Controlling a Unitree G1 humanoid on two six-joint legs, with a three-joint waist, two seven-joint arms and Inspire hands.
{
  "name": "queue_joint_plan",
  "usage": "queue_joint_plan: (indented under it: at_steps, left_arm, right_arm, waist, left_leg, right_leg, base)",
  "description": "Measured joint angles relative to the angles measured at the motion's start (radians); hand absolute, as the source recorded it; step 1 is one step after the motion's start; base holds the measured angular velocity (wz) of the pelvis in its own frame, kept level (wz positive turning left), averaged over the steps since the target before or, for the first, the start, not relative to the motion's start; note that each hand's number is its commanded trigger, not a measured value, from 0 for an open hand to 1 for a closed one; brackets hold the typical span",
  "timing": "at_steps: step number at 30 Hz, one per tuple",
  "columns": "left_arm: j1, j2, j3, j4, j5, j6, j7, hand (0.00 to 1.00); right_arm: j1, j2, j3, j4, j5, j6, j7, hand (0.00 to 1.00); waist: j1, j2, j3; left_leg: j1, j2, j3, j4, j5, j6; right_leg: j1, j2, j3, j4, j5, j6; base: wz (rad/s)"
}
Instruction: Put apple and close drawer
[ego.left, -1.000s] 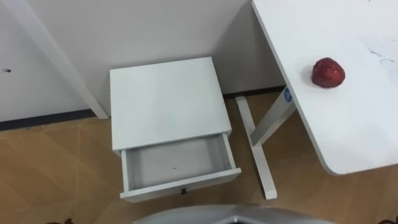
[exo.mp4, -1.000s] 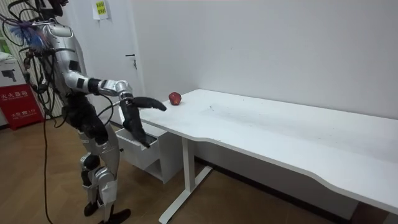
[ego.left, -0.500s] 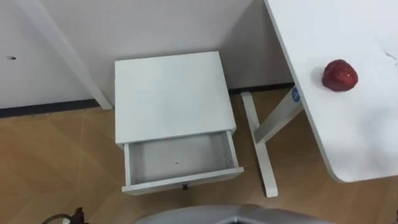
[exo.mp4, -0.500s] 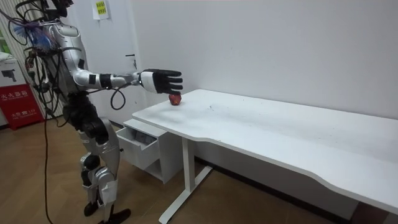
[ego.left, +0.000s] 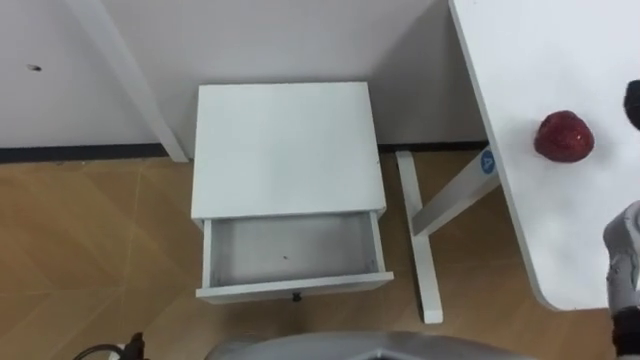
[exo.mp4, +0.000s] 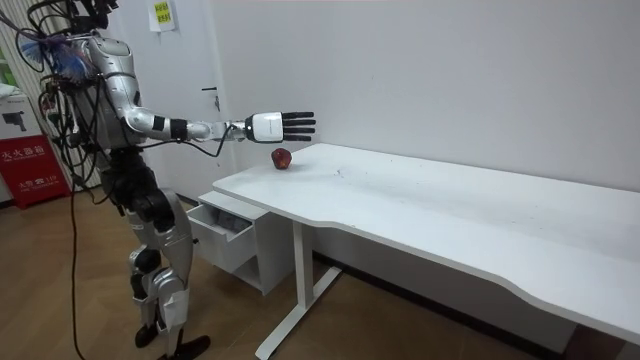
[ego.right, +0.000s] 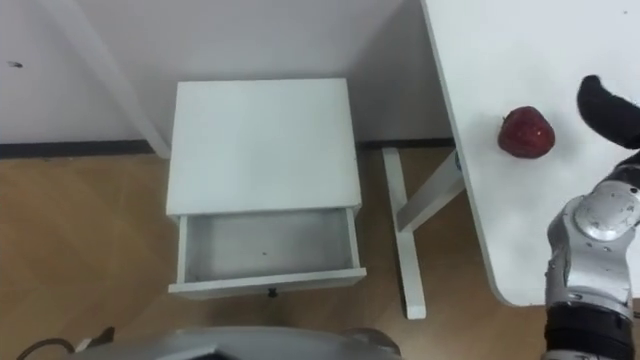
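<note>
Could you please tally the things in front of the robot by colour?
Red: 1, the apple
White: 2, the table and the cabinet
Total: 3

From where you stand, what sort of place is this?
Probably an office or workroom: a long white desk with an apple on it, a small white cabinet beside it with its drawer open, and a plain white wall behind.
</note>
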Motion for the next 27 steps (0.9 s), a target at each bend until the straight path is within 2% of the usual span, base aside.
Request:
queue_joint_plan:
  at_steps: [5, 9, 15, 20, 24, 27]
  left_arm:
    - [0.002, 0.011, 0.000, -0.002, 0.000, -0.001, -0.017, 0.00]
    - [0.003, 0.012, 0.000, -0.002, 0.000, -0.001, -0.017, 0.00]
    - [0.007, 0.012, 0.000, -0.002, 0.000, -0.001, -0.017, 0.00]
    - [0.009, 0.013, 0.014, -0.002, 0.001, -0.001, -0.017, 0.00]
    - [0.012, 0.014, 0.018, -0.002, 0.000, -0.001, -0.017, 0.00]
    - [0.013, 0.015, 0.025, 0.001, 0.001, 0.000, -0.017, 0.00]
  right_arm:
    - [0.000, 0.000, 0.019, 0.024, -0.041, 0.002, 0.084, 0.00]
    - [-0.001, 0.000, 0.019, 0.024, -0.057, 0.002, 0.102, 0.00]
    - [-0.015, -0.002, 0.019, 0.024, -0.164, 0.006, 0.154, 0.00]
    - [-0.042, -0.031, 0.020, 0.060, -0.192, 0.010, 0.216, 0.00]
    - [-0.049, -0.034, 0.019, 0.093, -0.192, 0.011, 0.254, 0.00]
    - [-0.049, -0.034, 0.020, 0.110, -0.192, 0.030, 0.292, 0.00]
  waist:
    - [0.001, 0.004, -0.0003]
    - [0.000, 0.007, -0.0020]
    - [-0.002, 0.008, -0.0018]
    - [0.001, 0.002, -0.0020]
    - [0.002, -0.004, -0.0037]
    - [0.007, -0.009, -0.0052]
  left_leg:
    - [0.000, -0.001, 0.000, 0.000, 0.000, 0.000]
    - [0.001, -0.002, -0.004, 0.002, 0.000, 0.000]
    - [0.003, -0.002, -0.010, 0.008, 0.000, 0.000]
    - [0.002, -0.001, -0.026, 0.008, 0.000, 0.001]
    - [0.000, -0.001, -0.030, 0.010, 0.000, 0.000]
    - [-0.002, -0.001, -0.033, 0.010, 0.000, 0.000]
  right_leg:
    - [0.001, 0.000, 0.000, 0.000, 0.000, 0.000]
    - [0.010, 0.000, -0.001, 0.000, 0.000, 0.000]
    - [0.016, 0.000, -0.006, 0.000, 0.000, 0.000]
    - [0.016, -0.001, -0.019, 0.001, 0.000, -0.001]
    - [0.017, -0.001, -0.025, 0.001, 0.000, -0.001]
    - [0.021, -0.001, -0.030, 0.000, 0.000, -0.001]
  base:
    - [0.00]
    - [0.01]
    - [0.01]
    - [0.06]
    - [0.04]
    - [0.01]
